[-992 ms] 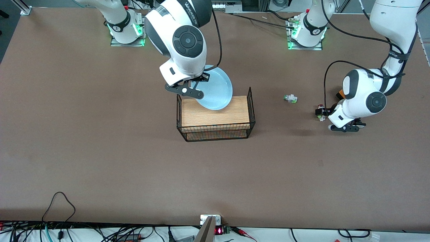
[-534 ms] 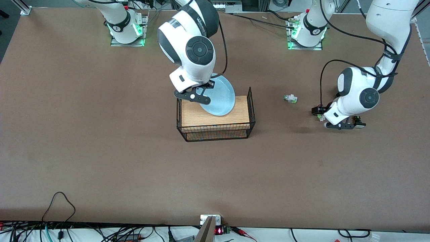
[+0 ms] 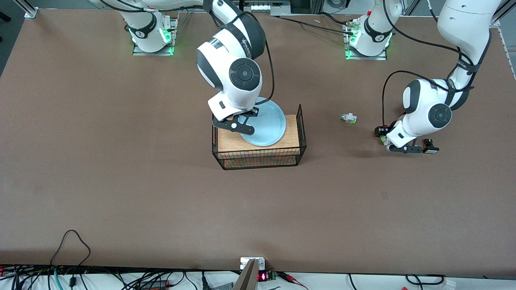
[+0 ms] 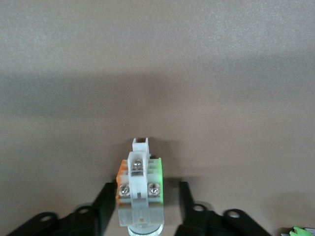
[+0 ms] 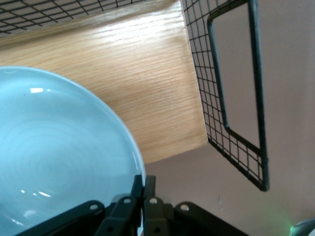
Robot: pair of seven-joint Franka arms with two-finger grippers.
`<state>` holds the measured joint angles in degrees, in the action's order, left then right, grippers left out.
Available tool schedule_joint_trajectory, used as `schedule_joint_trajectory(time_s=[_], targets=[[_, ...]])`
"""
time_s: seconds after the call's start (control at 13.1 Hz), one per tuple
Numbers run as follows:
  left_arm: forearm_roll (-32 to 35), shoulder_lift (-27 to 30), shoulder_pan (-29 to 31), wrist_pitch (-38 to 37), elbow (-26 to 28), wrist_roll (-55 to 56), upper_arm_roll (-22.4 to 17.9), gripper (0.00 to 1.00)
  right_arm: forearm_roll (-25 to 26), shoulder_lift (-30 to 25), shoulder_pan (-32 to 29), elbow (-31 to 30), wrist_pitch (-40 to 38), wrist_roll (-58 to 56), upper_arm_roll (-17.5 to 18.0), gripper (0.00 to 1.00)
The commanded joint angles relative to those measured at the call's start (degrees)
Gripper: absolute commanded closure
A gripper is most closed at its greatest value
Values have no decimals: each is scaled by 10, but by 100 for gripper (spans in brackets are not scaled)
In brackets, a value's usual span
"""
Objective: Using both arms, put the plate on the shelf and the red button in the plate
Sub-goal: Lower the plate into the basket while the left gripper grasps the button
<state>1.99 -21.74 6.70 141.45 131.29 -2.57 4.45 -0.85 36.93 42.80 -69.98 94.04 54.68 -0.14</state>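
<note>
My right gripper (image 3: 243,122) is shut on the rim of the pale blue plate (image 3: 264,123) and holds it low over the wooden board (image 3: 229,141) in the black wire rack (image 3: 258,159). The right wrist view shows the closed fingers (image 5: 143,179) pinching the plate (image 5: 59,147) edge. My left gripper (image 3: 385,139) is down at the table with its fingers open on both sides of the red button (image 3: 383,137). The left wrist view shows the button's white body (image 4: 139,182) with orange and green sides, between the fingers (image 4: 106,196) with gaps either side; its cap end is mostly hidden.
A similar white part with a green and silver cap (image 3: 348,118) lies between the rack and the left gripper. A black button with a white cap (image 3: 430,150) lies beside the left gripper. The rack's tall wire end (image 5: 231,142) stands beside the plate.
The right arm has brought the plate down over the rack's board and laid it flatter. The left gripper has shifted toward the red button and now straddles it.
</note>
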Motion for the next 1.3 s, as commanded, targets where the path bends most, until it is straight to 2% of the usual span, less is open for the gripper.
schedule_joint_trajectory(time_s=[0.0,0.31,0.46,0.61,0.69,0.92,0.99,1.22], targets=[[-4,3,-2,-5,4,-3,0,98,13,13,-6,-2,13,8,-4,99],[-4,10,-4,-28,-7,-4,0,100,10,25,-28,-1,27,1,-7,96],[-4,14,-4,-66,-32,-3,0,100,10,29,-32,-1,39,1,-7,89],[-4,20,0,-135,-79,-4,1,100,9,29,-36,1,39,9,-7,71],[-4,25,0,-161,-95,-4,0,100,8,29,-38,3,40,10,-7,59],[-4,52,-1,-209,-131,-6,1,100,8,24,-38,17,73,30,-7,14],[-4,59,-1,-237,-153,-6,1,100,7,24,-36,28,87,37,-7,10],[-4,63,-8,-385,-285,-7,18,100,-1,24,-36,70,96,81,-2,2]])
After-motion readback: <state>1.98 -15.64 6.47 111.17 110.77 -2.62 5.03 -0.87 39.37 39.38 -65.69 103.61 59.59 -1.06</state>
